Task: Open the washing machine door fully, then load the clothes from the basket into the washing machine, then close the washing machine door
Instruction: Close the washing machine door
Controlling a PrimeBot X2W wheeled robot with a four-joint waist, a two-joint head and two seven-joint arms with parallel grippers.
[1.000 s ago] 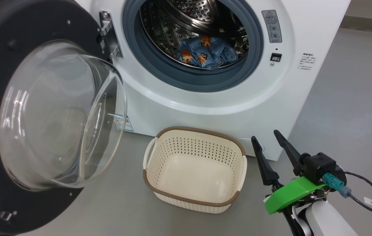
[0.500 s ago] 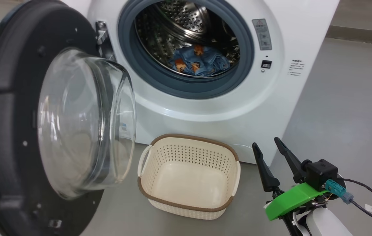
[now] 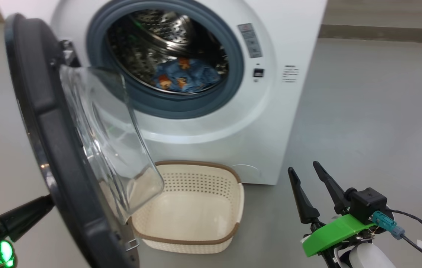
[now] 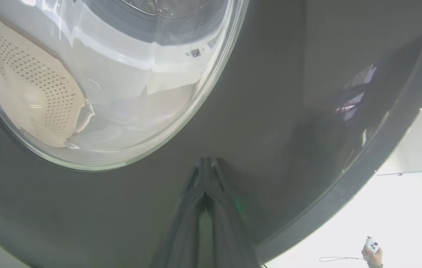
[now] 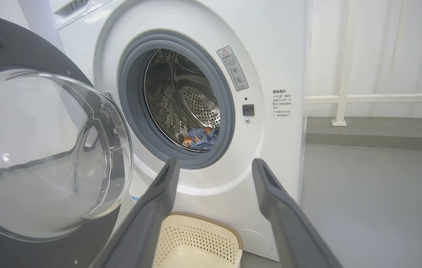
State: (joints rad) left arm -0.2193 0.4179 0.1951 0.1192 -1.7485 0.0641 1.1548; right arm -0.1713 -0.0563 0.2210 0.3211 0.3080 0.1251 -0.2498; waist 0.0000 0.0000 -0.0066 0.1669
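Note:
The washing machine (image 3: 233, 126) stands open, its drum holding the blue clothes (image 3: 183, 76) with orange patches. The washing machine door (image 3: 43, 111) stands nearly edge-on at the left, its glass bowl (image 3: 110, 156) hanging over the basket (image 3: 196, 164), which is empty. My left gripper (image 3: 47, 203) is shut, and its tips (image 4: 207, 162) press on the door's glossy black outer face (image 4: 289, 111). My right gripper (image 3: 303, 168) is open and holds nothing, low at the right beside the basket. In the right wrist view the open gripper (image 5: 215, 162) points at the washing machine (image 5: 270, 56), the clothes (image 5: 199, 139) and the basket (image 5: 196, 242).
Grey floor (image 3: 374, 111) spreads to the right of the machine. A white rail (image 5: 363, 98) and a curtain line the wall behind. In the left wrist view a person's hand (image 4: 372, 253) holds a small white controller past the door's edge.
The door has swung from wide open to nearly edge-on, toward the machine. My left gripper has come into the head view behind it. The head camera has shifted as well. The right gripper stays open.

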